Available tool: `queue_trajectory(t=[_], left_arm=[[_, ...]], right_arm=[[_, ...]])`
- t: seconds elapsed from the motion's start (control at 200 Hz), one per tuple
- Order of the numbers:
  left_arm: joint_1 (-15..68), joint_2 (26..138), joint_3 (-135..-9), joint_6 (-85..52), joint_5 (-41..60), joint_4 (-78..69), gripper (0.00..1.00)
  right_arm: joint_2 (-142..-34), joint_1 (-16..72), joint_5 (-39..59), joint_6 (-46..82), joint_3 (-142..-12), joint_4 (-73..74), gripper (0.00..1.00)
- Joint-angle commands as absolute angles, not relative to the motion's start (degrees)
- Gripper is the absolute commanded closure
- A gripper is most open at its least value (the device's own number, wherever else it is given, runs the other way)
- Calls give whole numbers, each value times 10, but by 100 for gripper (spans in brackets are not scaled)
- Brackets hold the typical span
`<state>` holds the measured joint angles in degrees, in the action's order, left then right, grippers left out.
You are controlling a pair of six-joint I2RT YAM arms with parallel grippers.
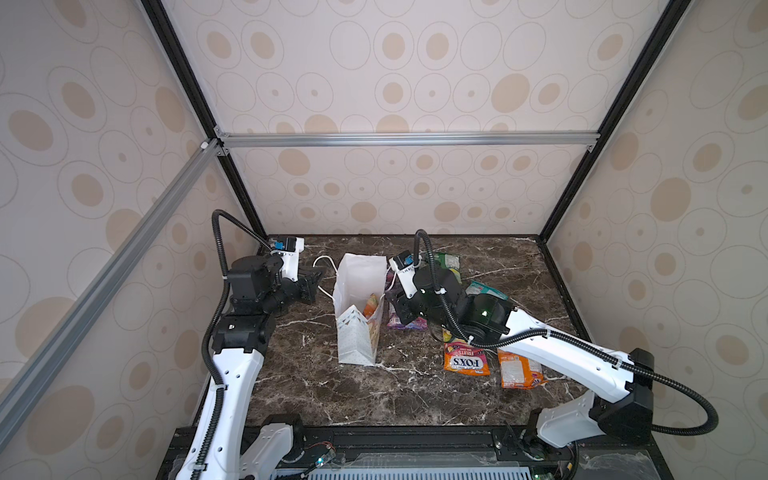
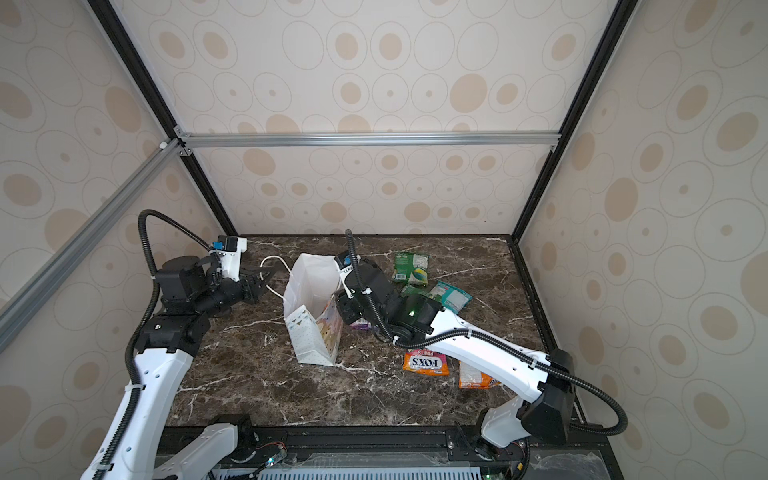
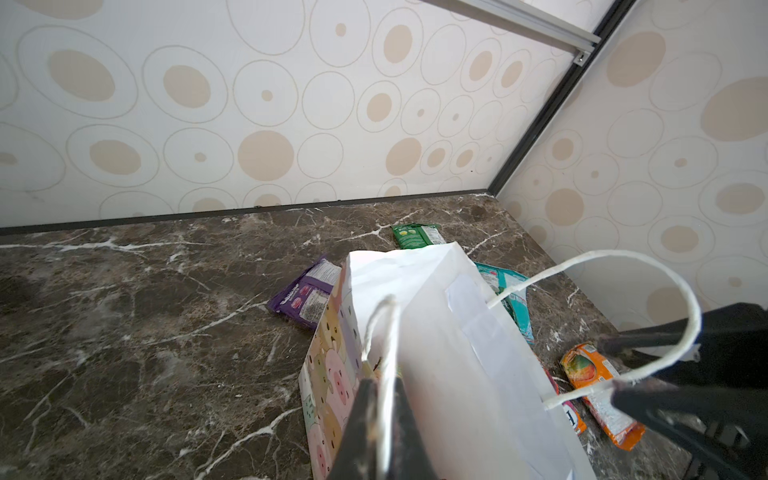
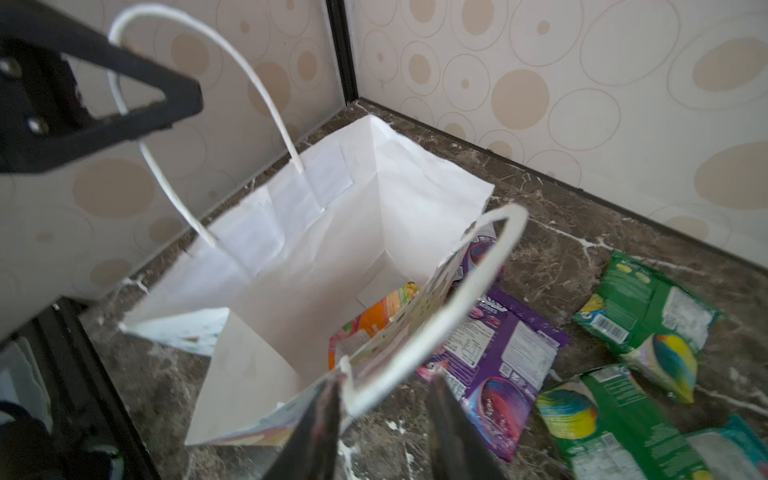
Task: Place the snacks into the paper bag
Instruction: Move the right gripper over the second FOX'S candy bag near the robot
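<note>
A dark marbled bench point(image 1: 353, 399), seen from above. Nearest, at 4 o'clock from the bag, an orange FOX'S packet point(image 1: 466, 362) and a second orange packet point(image 1: 519, 370) lie flat.

At centre the white paper bag point(image 1: 353, 349) stands upright with its mouth open and one orange packet in the bag point(image 4: 374, 316). By my reading, one snack is in and seven are left out.

At the bag's 9 o'clock the left gripper point(image 3: 382, 390) has its fingers close together with the near cord handle point(image 3: 392, 340) between them. They pinch it. At 3 o'clock the right gripper point(image 4: 386, 378) is spread, with the other cord handle point(image 4: 478, 291) looped between its fingers.

Beyond lie purple packets point(image 4: 498, 357), a teal packet point(image 2: 451, 295) and, farthest, at 2 o'clock, two green packets point(image 4: 648, 320).

The right arm point(image 1: 540, 336) covers most of the purple packets in both top views. The bag's own wall hides part of its floor.
</note>
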<state>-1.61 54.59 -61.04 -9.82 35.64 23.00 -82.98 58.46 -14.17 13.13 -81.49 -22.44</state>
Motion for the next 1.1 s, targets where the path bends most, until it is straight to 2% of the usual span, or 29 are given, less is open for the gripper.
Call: queue_trajectory(t=[0.0,0.06,0.13,0.235,0.305,0.43,0.575,0.76,0.925,1.095], left_arm=[[-19,534,-641,-101,314,262,77],[-19,530,-647,-112,308,264,72],[-19,527,-654,-129,307,263,56],[-19,536,-679,-143,307,284,54],[-19,536,-693,-142,288,298,47],[-19,552,-733,-132,250,319,39],[-19,615,-819,-116,254,382,40],[-19,656,-872,-102,286,407,39],[-18,684,-900,-74,303,444,41],[-18,653,-897,-57,312,448,41]], right_arm=[[-809,586,-116,108,-811,-220,46],[-796,586,-122,116,-806,-220,38],[-775,585,-117,127,-806,-229,34],[-718,585,-101,138,-774,-227,31],[-662,585,-100,141,-727,-202,27],[-596,577,-105,147,-694,-217,24],[-556,559,-129,166,-696,-322,21],[-508,471,-129,221,-643,-418,19],[-508,429,-134,263,-616,-480,19],[-544,408,-162,295,-603,-539,19]])
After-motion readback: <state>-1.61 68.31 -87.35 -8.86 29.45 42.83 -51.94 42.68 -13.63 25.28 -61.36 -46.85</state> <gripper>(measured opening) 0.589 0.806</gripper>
